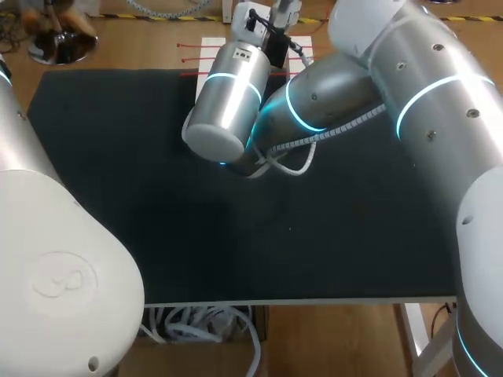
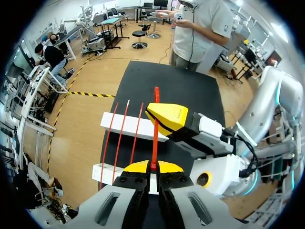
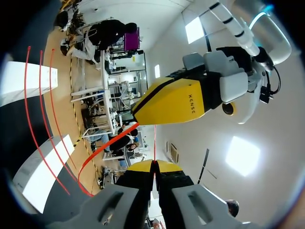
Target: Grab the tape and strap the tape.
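Observation:
A red tape strip rises straight out of my left gripper, which is shut on its end. Just ahead, the strip runs behind the yellow fingertip of my right arm's gripper. In the right wrist view my right gripper is shut on a thin red tape strip, with the left gripper's yellow fingertip close above it. A curved red length bends away beside them. In the head view my right arm reaches to the far middle of the table and both grippers' tips are out of view past the top edge.
Three more red strips lie across two white blocks at the far edge of the black mat. The blocks show behind the right arm's wrist. My left arm's bulky link fills the near left corner.

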Robot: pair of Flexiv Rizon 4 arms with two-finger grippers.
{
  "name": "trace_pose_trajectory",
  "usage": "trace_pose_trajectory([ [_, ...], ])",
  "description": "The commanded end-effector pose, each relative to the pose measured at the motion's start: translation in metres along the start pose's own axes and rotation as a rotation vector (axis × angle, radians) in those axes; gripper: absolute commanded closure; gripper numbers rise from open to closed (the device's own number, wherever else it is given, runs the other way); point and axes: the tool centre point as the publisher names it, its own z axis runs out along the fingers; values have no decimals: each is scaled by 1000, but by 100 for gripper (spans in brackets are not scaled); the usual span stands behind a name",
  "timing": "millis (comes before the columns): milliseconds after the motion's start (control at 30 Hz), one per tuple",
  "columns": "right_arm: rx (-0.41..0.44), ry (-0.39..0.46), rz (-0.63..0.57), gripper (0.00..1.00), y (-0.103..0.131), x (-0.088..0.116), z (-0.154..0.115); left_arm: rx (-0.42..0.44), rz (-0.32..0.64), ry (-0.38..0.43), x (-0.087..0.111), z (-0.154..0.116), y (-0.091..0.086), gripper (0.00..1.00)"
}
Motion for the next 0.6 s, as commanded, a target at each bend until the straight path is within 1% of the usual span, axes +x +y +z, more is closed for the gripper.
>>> trace_pose_trajectory([
  [33,-2,-1,-4,100,2,-1,-1,-6,0,2,-1,-1,-1,100],
  [300,-9,-6,-13,100,3,-1,-2,-6,0,2,-1,-1,-1,100],
  [600,1,-11,-22,100,3,0,-1,-6,0,2,-1,-1,-1,100],
])
